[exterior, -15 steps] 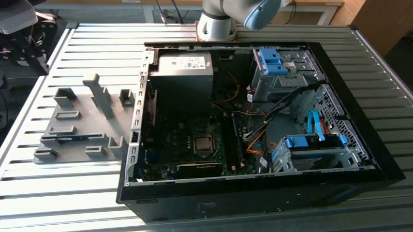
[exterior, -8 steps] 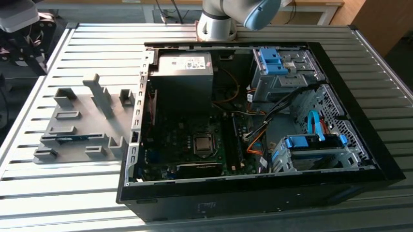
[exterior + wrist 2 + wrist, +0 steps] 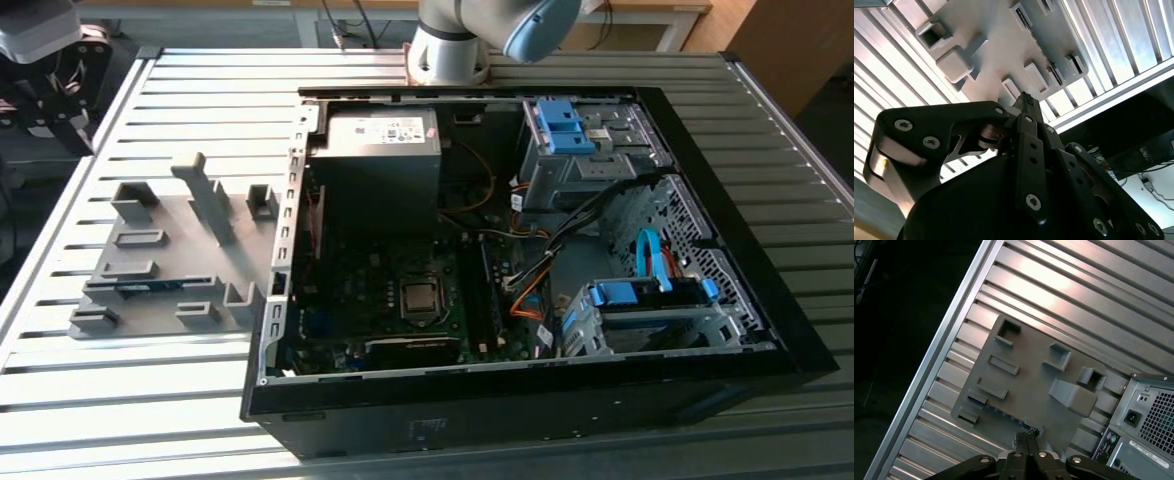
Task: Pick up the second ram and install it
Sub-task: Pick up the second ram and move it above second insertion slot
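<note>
The black metal two-fingered gripper (image 3: 1026, 99) sat closest to the lens in both wrist views, its linkage arms and screw heads large in the foreground and its two slim fingers pressed together at the tips with nothing between them (image 3: 1027, 434). Beyond those tips lay the grey plastic slotted holder (image 3: 1029, 385) on the ribbed aluminium table (image 3: 1064, 285). The second ram (image 3: 999, 413), a long, thin blue-green circuit-board stick, rested flat in a low slot along one edge of that holder, and the closed fingertips pointed toward one end of it. In the exterior view the stick (image 3: 138, 288) lay by itself in the holder (image 3: 174, 250), on the exterior view's left, with the open black computer case (image 3: 534, 400) just beside the holder on the exterior view's right. Inside the case the dark green motherboard (image 3: 387, 290) lay exposed, and the arm's grey and blue base (image 3: 447, 45) stood behind the case.
</note>
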### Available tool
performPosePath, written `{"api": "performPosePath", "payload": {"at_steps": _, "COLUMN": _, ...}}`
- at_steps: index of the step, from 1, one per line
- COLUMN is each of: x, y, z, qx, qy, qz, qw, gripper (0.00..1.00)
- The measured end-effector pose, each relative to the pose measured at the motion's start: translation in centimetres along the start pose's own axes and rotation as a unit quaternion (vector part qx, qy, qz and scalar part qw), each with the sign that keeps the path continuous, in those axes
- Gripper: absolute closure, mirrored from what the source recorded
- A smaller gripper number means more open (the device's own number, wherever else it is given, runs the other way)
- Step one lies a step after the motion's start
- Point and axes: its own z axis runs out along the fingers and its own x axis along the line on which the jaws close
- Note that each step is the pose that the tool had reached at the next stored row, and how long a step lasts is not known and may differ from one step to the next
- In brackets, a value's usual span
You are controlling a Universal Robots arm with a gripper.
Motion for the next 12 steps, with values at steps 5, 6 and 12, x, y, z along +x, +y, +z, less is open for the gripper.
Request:
{"api": "performPosePath", "payload": {"at_steps": 5, "x": 0.22, "y": 0.10, "z": 0.02, "qx": -0.0001, "qy": 0.0002, "qz": -0.019, "qw": 0.9998, "gripper": 0.89}}
{"api": "performPosePath", "payload": {"at_steps": 6, "x": 0.25, "y": 0.12, "z": 0.02, "qx": -0.0002, "qy": 0.0003, "qz": -0.023, "qw": 0.9997, "gripper": 0.89}}
{"api": "performPosePath", "payload": {"at_steps": 12, "x": 0.50, "y": 0.24, "z": 0.04, "qx": -0.0004, "qy": 0.0007, "qz": -0.056, "qw": 0.9985, "gripper": 0.89}}
